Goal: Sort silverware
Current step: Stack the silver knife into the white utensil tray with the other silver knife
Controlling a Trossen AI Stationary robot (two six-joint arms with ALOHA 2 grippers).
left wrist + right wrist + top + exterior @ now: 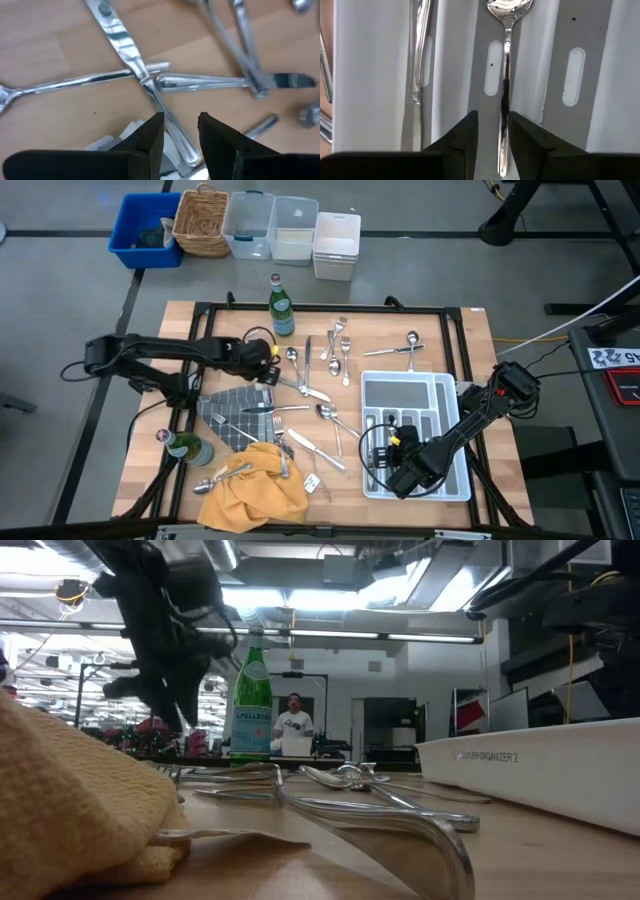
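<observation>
Spoon (pixel 506 60) between right gripper (pixel 492 131) jaws, in tray (pixel 370 75)

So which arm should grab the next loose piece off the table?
Left. Its end effector hovers open over a shiny silver metal knife on the wood, while the right end effector is over the white divided plastic tray, straddling a spoon.

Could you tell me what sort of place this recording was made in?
Probably a robotics lab or workshop: ceiling strip lights over an open room, a person at the back, storage bins on the floor beside the table.
</observation>
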